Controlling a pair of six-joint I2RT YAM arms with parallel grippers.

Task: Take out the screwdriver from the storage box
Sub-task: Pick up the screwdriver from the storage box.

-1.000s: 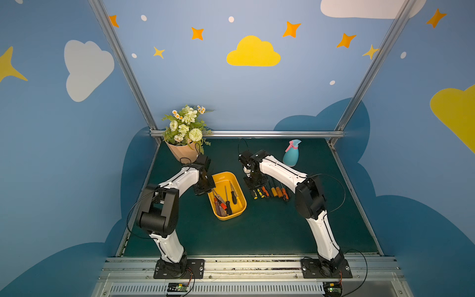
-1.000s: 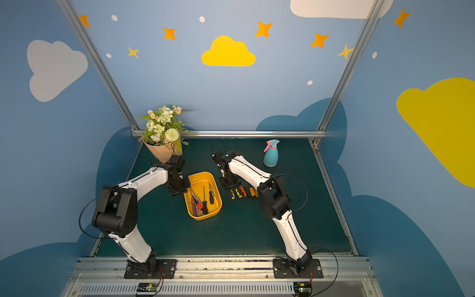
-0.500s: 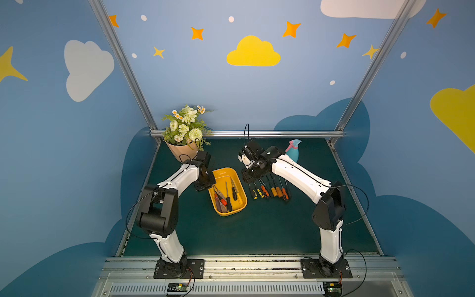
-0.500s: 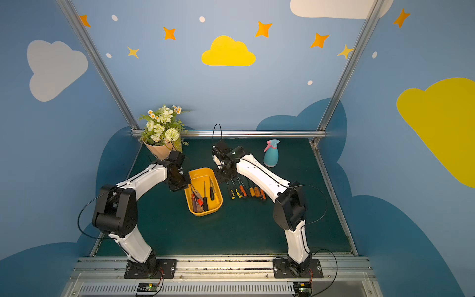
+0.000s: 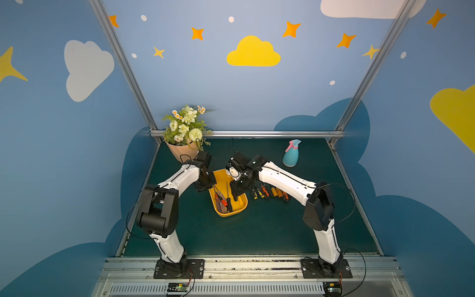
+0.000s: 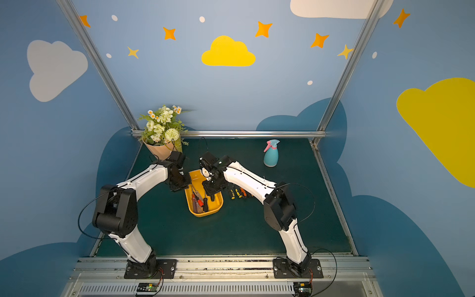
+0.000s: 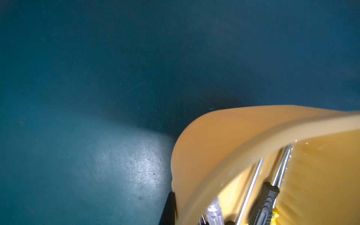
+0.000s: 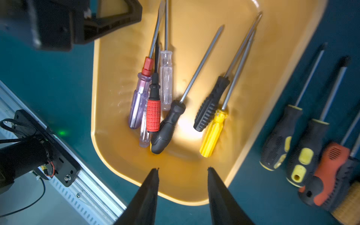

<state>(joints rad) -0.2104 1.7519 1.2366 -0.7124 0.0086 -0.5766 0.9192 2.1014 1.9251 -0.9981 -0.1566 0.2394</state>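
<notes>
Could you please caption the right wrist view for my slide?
Open right gripper over loose screwdrivers in the yellow storage box.

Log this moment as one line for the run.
left gripper: shut on storage box rim | right gripper: open, empty, above box | screwdrivers: several inside

Enclosure walls (image 5: 205, 90): blue, painted with yellow and white clouds, orange stars, white dots. Corner posts (image 5: 125, 69): bare aluminium. Bench (image 5: 257, 231): dark green mat; slotted metal rail (image 5: 231, 264) along front edge.
</notes>
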